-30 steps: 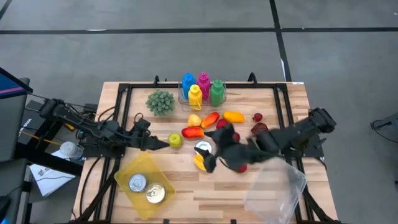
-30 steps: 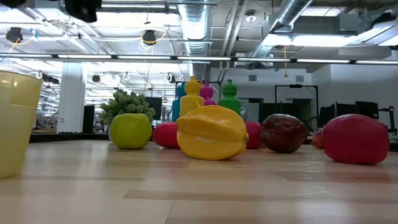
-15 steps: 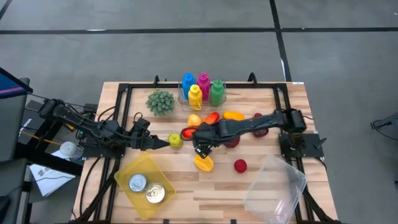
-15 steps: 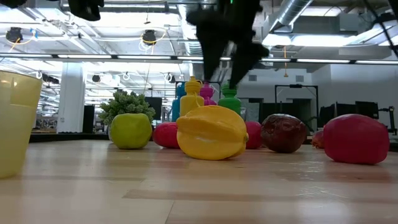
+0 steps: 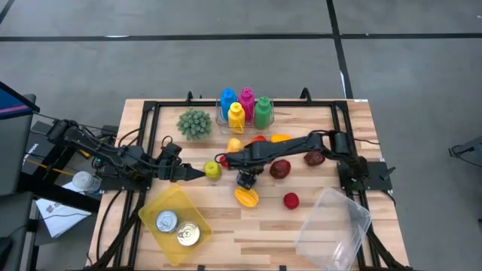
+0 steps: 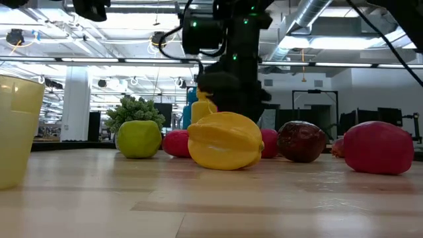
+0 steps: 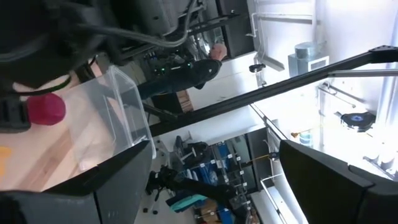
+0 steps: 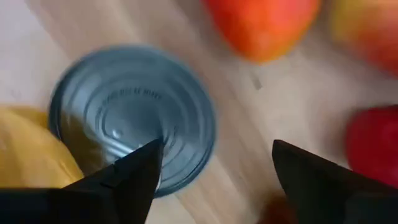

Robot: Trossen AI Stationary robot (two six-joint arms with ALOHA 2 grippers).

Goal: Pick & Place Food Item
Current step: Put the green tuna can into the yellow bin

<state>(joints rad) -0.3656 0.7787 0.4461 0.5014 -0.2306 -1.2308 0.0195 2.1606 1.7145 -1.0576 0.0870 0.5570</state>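
While ceiling ducts hang beyond the pale wooden slatted worktop point(image 5: 226, 233), the right tool point(image 8: 214, 163) hovers spread over a round ribbed metal can point(image 8: 132, 118); the left tool point(image 5: 197, 172) rests spread.

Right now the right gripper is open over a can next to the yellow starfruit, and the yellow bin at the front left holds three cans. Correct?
Not quite. The yellow bin holds two cans, not three; the high view shows that. The rest stands: the right gripper is open over a can beside the yellow starfruit, as the right wrist view shows.
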